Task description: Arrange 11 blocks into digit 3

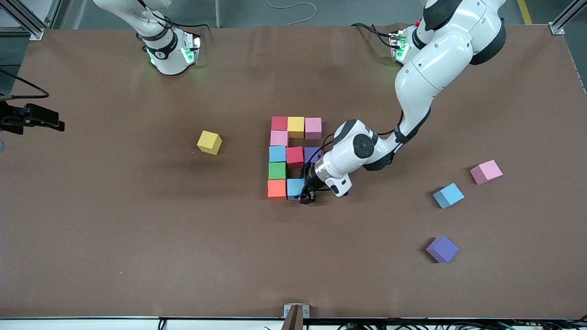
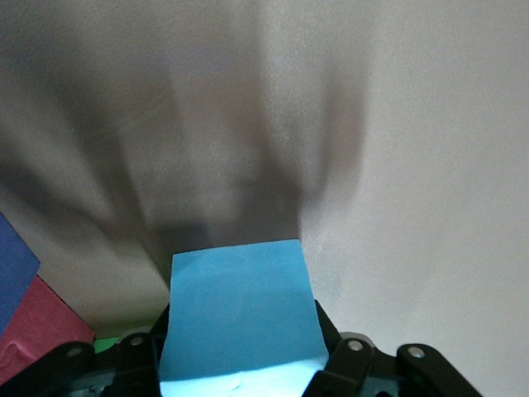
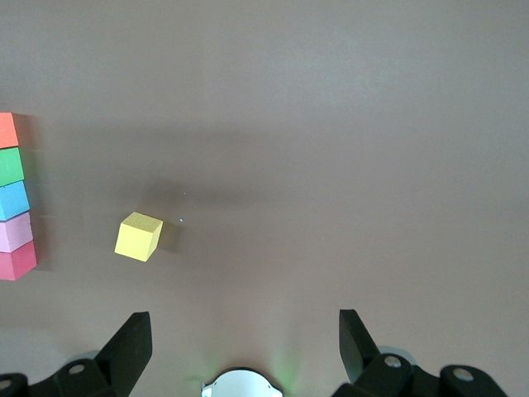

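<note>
Blue block between left pincer fingers, arm bent low beside orange block.

You are seeing the small purple foam cube partly hidden under the left arm's wrist, at three o'clock of the red foam cube.

We see a brown table, a black device at the right arm's end, and a metal bracket on its near edge.
</note>
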You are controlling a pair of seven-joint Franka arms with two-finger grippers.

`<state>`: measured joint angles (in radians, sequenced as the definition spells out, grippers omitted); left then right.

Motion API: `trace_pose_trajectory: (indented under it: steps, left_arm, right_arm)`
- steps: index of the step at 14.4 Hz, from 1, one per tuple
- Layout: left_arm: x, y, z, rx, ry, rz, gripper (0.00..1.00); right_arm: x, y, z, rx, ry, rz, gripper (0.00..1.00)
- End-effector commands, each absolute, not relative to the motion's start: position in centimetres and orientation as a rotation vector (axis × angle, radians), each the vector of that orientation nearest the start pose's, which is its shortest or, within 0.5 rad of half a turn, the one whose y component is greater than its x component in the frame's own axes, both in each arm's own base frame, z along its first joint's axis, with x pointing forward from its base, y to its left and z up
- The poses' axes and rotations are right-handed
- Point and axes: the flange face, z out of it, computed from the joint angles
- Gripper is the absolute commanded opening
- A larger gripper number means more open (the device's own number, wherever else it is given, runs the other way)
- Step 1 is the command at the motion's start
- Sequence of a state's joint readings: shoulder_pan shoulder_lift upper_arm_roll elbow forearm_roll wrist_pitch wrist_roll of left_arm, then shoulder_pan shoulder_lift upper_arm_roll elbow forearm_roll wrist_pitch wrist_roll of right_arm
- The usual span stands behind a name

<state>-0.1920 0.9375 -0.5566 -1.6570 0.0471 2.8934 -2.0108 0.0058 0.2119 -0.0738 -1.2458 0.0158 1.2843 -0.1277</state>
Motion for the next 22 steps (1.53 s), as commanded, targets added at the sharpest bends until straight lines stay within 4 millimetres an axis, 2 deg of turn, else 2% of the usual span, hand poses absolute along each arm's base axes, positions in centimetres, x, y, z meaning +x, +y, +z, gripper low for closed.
trace_pose_trajectory:
  steps: [1, 2, 4, 8, 10, 14, 17, 18, 20, 22]
  left_arm:
    - [55.9, -44.4, 16.1, -2.631, -2.450, 0.532, 1.00]
    - [56.0, -44.5, 16.4, -2.639, -2.451, 0.529, 1.00]
    - [56.4, -44.5, 17.0, -2.643, -2.464, 0.521, 1.00]
    - [56.8, -44.3, 18.1, -2.648, -2.480, 0.509, 1.00]
    - [57.0, -44.3, 19.9, -2.667, -2.480, 0.492, 1.00]
    - [56.1, -45.0, 23.6, -2.628, -2.517, 0.523, 1.00]
    - [55.7, -45.1, 28.2, -2.635, -2.422, 0.475, 1.00]
    - [55.9, -44.7, 29.6, -2.639, -2.398, 0.450, 1.00]
    - [57.1, -42.5, 32.7, -2.643, -2.371, 0.370, 1.00]
    - [59.4, -38.1, 34.5, -2.656, -2.312, 0.238, 1.00]
  right_arm:
    - [58.4, -3.1, 63.6, -3.104, -0.087, 0.218, 1.00]
    - [58.4, -3.0, 64.1, -3.106, -0.088, 0.173, 1.00]
    - [57.6, -3.1, 63.5, -3.101, -0.087, 0.188, 1.00]
    - [54.0, -2.9, 63.2, -3.100, -0.092, 0.117, 1.00]
    - [52.5, -3.0, 63.6, -3.104, -0.093, 0.086, 1.00]
    - [51.7, -2.9, 65.1, -3.112, -0.108, 0.059, 1.00]
    - [51.4, -2.9, 66.0, -3.113, -0.116, 0.044, 1.00]
    - [51.2, -2.9, 66.7, -3.114, -0.116, 0.037, 1.00]
    - [50.9, -2.7, 67.2, -3.112, -0.119, 0.061, 1.00]
    - [50.2, -2.8, 67.3, -3.107, -0.115, 0.120, 1.00]
